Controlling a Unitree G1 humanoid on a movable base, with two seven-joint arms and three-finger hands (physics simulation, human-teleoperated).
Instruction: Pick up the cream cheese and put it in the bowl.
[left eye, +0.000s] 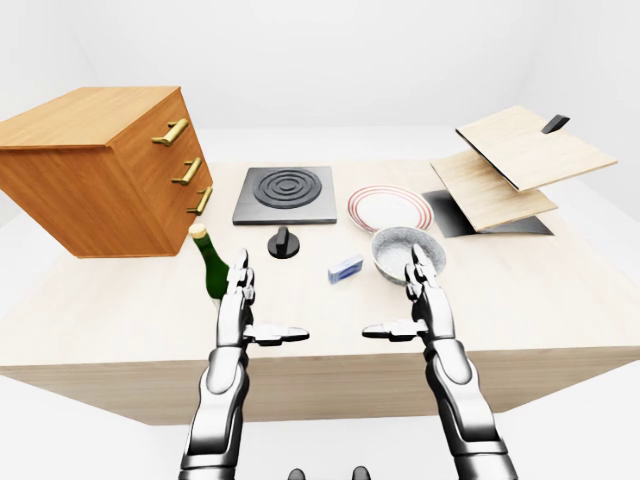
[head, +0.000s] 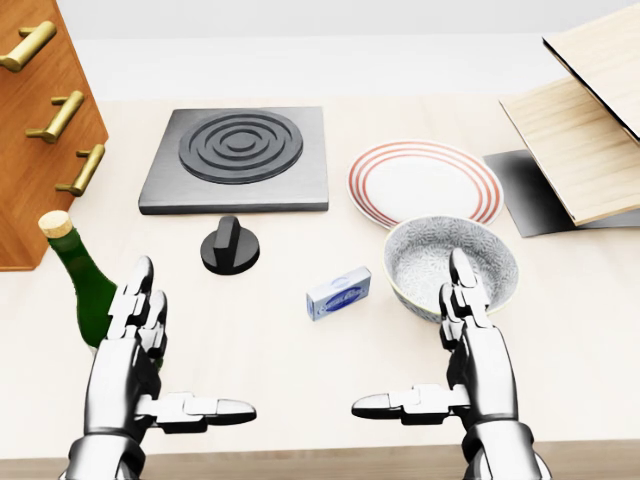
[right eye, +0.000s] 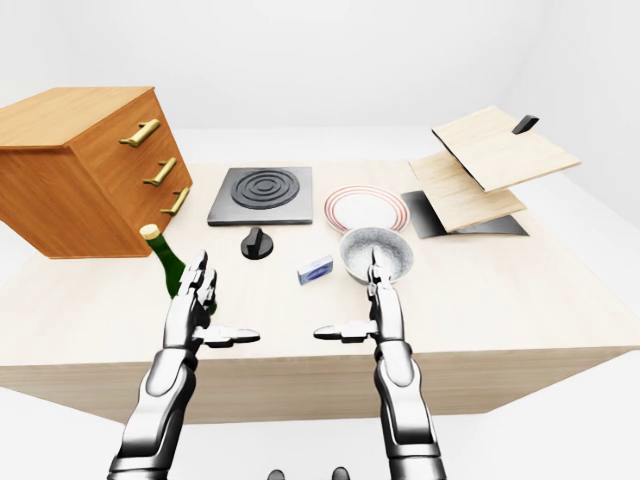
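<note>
Both hands hover with fingers spread wide, the cream cheese (head: 338, 293) lying beyond them, untouched, beside the bowl (head: 452, 266).

Pale wood surface (head: 560, 330) carries: wooden drawer cabinet (left eye: 95, 170) at far left, green bottle (head: 82, 285) beside it, dark burner plate (head: 238, 158), black knob (head: 230, 246). Striped plate (head: 425, 182), speckled bowl (head: 450, 265), cream cheese box (head: 338, 292) just left of bowl. Tilted wooden boards (left eye: 510, 165) at right over a dark mat (head: 525, 190).
</note>
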